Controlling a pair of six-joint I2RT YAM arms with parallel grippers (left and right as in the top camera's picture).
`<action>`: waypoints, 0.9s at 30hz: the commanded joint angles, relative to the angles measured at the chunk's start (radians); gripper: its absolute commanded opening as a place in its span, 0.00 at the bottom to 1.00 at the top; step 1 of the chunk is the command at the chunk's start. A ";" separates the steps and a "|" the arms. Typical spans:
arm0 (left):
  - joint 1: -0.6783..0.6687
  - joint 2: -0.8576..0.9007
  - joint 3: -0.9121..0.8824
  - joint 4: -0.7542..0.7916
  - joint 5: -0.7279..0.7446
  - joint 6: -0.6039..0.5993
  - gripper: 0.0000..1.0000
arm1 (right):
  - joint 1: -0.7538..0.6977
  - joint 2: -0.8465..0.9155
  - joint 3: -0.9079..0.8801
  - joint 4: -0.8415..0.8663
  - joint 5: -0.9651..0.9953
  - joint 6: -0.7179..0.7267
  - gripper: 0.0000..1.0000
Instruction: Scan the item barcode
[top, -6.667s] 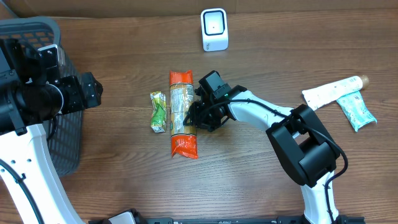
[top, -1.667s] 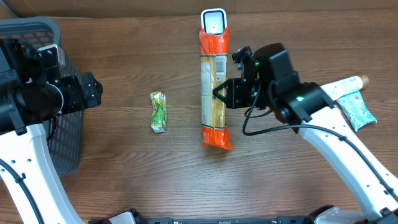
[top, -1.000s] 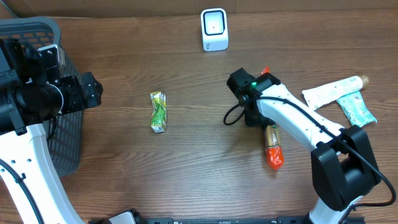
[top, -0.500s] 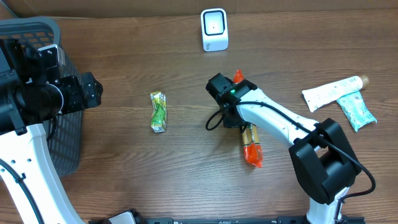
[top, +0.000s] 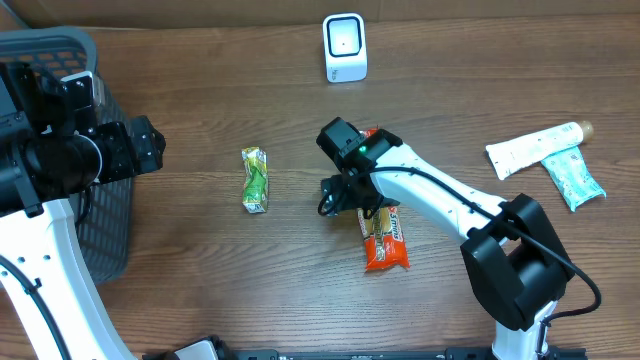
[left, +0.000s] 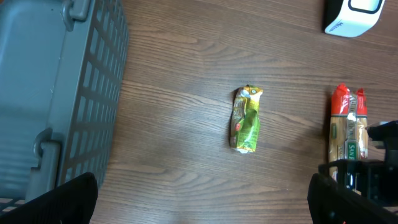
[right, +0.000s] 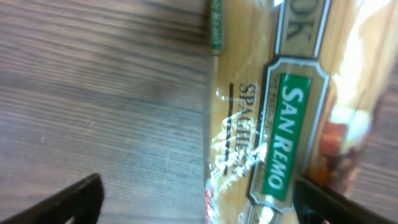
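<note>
Overhead: right gripper (top: 346, 193) is low over the upper half of 1 San Remo spaghetti pack (top: 385, 240), which lies flat on the table (top: 300, 300). 1 barcode scanner (top: 345, 47) is well beyond the gripper. 1 green snack packet (top: 256, 180) is to its left. 1 white tube (top: 535, 148) and 1 teal sachet (top: 574, 178) are far to its right.

Left wrist: left gripper (left: 205, 199) spread wide, holding nothing, with 1 grey basket (left: 56, 93) beside it.

Right wrist: fingers (right: 78, 199) wide apart with the pack between them, not clamping it.
</note>
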 joint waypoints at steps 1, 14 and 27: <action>0.003 0.005 0.006 -0.002 0.009 0.019 0.99 | -0.014 -0.048 0.095 -0.039 0.009 -0.011 1.00; 0.003 0.005 0.006 -0.002 0.009 0.019 1.00 | -0.179 -0.146 0.162 -0.236 0.074 -0.011 1.00; 0.003 0.005 0.006 -0.002 0.009 0.019 1.00 | -0.210 -0.139 -0.014 -0.092 0.024 -0.011 1.00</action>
